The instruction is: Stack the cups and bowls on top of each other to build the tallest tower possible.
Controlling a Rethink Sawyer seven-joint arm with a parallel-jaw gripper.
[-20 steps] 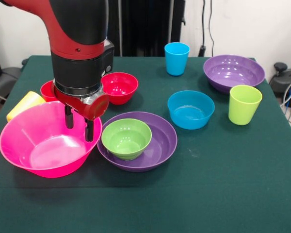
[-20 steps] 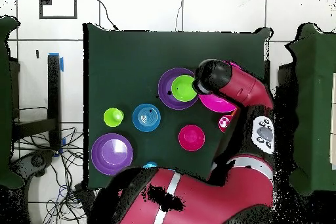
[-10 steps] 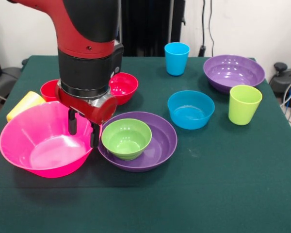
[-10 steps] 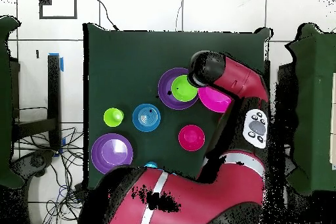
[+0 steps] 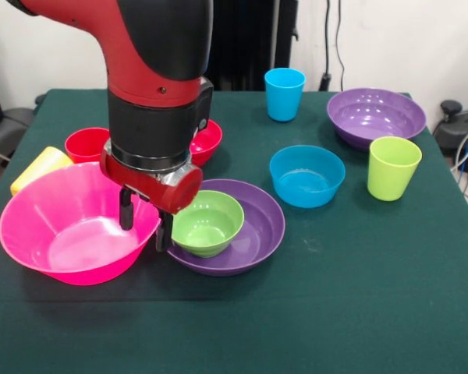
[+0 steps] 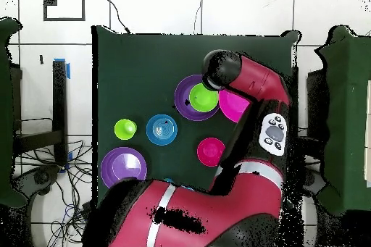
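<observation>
My gripper (image 5: 145, 222) is open and hangs low at the right rim of the large pink bowl (image 5: 62, 238). One finger (image 5: 125, 210) is inside the bowl. The other finger (image 5: 164, 231) is outside it, beside the small green bowl (image 5: 210, 222). The green bowl sits nested in a wide purple bowl (image 5: 257, 234). A small red bowl (image 5: 209, 139) and a red cup (image 5: 84, 144) are partly hidden behind the arm. A yellow cup (image 5: 33, 170) lies behind the pink bowl's left side. In the overhead view the arm's head (image 6: 219, 70) covers the gripper, next to the green bowl (image 6: 203, 98).
A blue bowl (image 5: 306, 175), a lime green cup (image 5: 393, 166), a second purple bowl (image 5: 376, 115) and a blue cup (image 5: 285, 93) stand on the green table's right half (image 5: 335, 296). The arm's thick wrist (image 5: 156, 117) rises over the left-centre.
In the front view the gripper has moved right and a little nearer, from inside the pink bowl to its right rim, close to the green bowl. The bowls and cups have not moved.
</observation>
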